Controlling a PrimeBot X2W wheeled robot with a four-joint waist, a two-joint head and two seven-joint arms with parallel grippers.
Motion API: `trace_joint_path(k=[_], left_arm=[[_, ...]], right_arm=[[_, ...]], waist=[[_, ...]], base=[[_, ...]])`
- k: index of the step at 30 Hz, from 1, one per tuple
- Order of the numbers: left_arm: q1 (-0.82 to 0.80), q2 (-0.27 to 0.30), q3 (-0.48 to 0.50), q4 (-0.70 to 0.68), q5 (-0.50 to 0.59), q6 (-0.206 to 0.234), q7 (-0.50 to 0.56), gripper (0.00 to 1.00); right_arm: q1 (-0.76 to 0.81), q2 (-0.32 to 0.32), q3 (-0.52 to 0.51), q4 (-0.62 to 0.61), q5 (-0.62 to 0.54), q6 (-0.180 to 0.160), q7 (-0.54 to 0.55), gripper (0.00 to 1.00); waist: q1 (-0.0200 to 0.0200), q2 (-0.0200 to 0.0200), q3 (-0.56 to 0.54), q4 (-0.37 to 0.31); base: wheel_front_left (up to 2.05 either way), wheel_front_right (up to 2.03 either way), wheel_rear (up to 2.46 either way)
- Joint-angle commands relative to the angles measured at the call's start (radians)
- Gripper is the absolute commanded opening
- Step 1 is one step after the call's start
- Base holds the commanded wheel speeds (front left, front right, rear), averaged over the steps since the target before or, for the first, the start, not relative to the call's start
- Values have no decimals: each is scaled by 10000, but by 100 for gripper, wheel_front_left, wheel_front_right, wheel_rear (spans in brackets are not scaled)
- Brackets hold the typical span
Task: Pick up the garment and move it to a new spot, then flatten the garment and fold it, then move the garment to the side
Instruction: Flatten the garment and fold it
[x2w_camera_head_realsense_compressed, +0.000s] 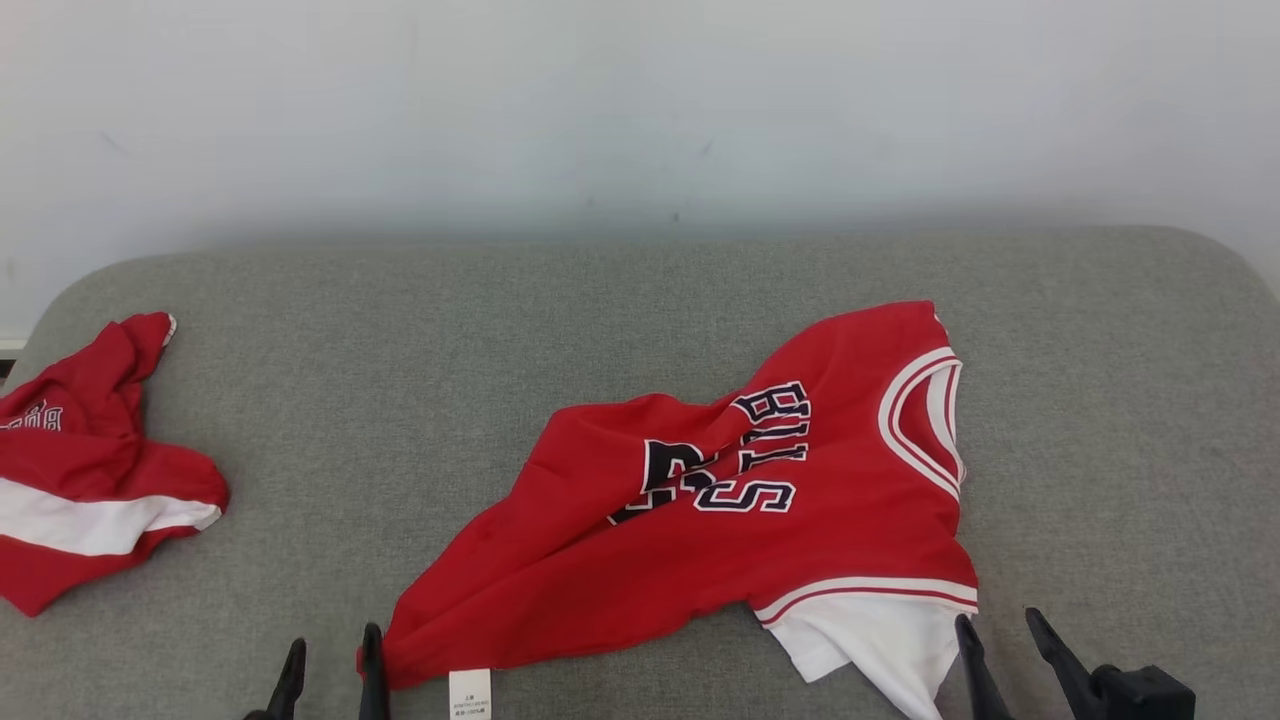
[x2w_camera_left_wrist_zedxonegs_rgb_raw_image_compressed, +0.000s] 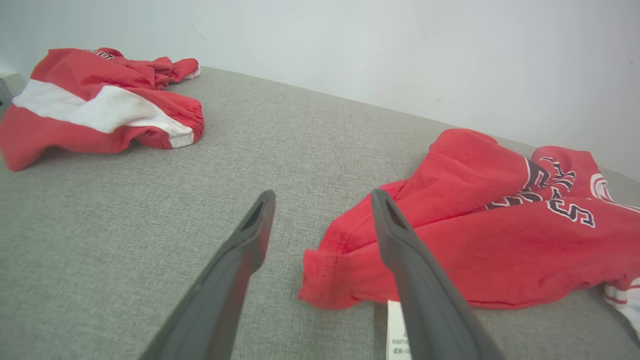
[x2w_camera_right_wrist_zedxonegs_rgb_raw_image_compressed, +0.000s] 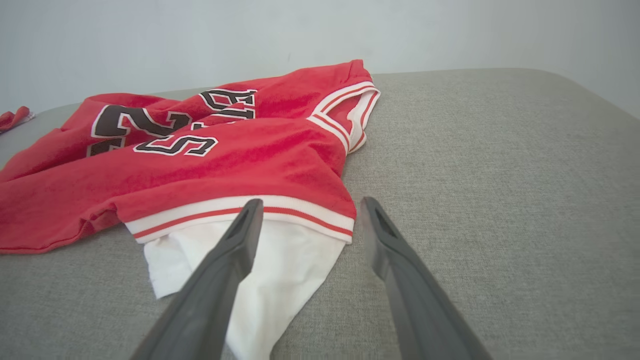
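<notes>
Left hand (x2w_camera_head_realsense_compressed: 333, 640) is held with fingers apart and empty, just beside the hem corner of the red jersey (x2w_camera_head_realsense_compressed: 800, 500). The right hand (x2w_camera_head_realsense_compressed: 998, 620) is likewise spread, at the white sleeve. The jersey lies creased near the front edge of the grey upholstered surface (x2w_camera_head_realsense_compressed: 640, 300). For flattening, both near corners should be pinched low and drawn apart. A second red garment (x2w_camera_head_realsense_compressed: 90, 480) lies at the left edge, and a pale wall (x2w_camera_head_realsense_compressed: 640, 100) stands behind.

Jersey (x2w_camera_head_realsense_compressed: 760, 480) centre-right on padded surface (x2w_camera_head_realsense_compressed: 640, 330), second garment (x2w_camera_head_realsense_compressed: 90, 470) at left edge.
</notes>
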Motion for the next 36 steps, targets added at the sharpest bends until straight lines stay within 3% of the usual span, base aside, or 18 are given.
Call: trace_joint_path(k=[1, 15, 28, 29, 30, 31, 36], left_arm=[[193, -29, 78, -6, 160, -58, -32, 100], [-62, -73, -28, 1380, 484, -535, -33, 100], [-1390, -128, -192, 2919, 458, -960, 82, 99], [-1436, -165, -194, 3089, 397, -977, 76, 25], [-1494, -176, -221, 3290, 363, -1026, 105, 0], [-1539, -177, -260, 3468, 343, -1090, 114, 0], [-1565, -290, -186, 3981, 176, -1243, 22, 0]], right_arm=[[155, 41, -68, -61, -33, -23, 43, 100], [418, 247, -134, 130, 192, -23, 807, 100], [-255, 505, 617, 1518, 403, -23, 1128, 100], [-272, 547, 714, 1656, 478, -23, 1160, 51], [-297, 569, 809, 1786, 507, -23, 1171, 26], [-301, 583, 881, 1904, 534, -23, 1215, 0], [-415, 480, 815, 2150, 849, -23, 898, 0]], waist=[[1, 1, -35, 23], [1, 1, 103, -85], [1, 1, 390, 11], [1, 1, 375, 12], [1, 1, 355, 9], [1, 1, 335, 2], [1, 1, 200, -24]], base=[[0, 0, 0], [0, 0, 0], [0, 0, 0], [0, 0, 0], [0, 0, 0], [0, 0, 0], [0, 0, 0]])
